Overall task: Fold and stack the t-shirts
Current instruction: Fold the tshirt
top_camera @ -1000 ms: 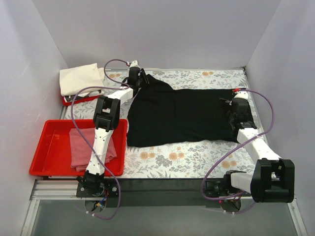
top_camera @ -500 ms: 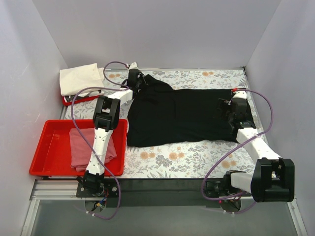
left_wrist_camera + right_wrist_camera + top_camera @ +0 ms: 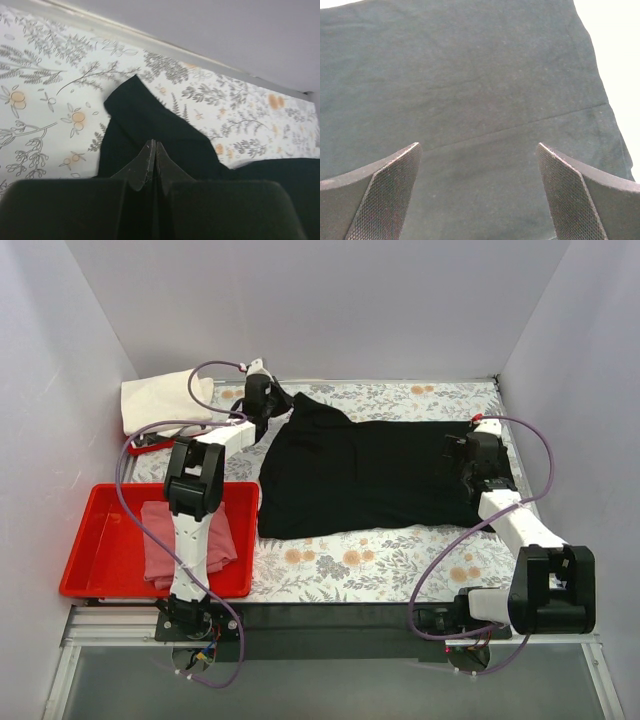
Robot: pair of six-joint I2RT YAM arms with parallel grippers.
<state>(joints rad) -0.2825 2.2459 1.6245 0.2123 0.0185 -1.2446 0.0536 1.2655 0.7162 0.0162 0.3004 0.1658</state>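
Note:
The black t-shirt lies spread flat on the flowered table cover. At its far left corner, my left gripper is shut above the sleeve. In the left wrist view the fingertips meet over the black cloth, and the sleeve tip lies on the cover beyond them. Over the shirt's right end my right gripper stands open, nothing between its fingers; only the black t-shirt shows below the right gripper. The pink t-shirt lies in a red tray, partly hidden by the left arm. The cream t-shirt lies at the back left.
The red tray stands at the near left beside the left arm. A second red tray shows under the cream shirt. White walls close in the back and both sides. Purple cables loop from both arms.
My left gripper has shut at the sleeve and moved up, the arm swinging left with it. The right gripper has edged a little farther over the shirt, still open.

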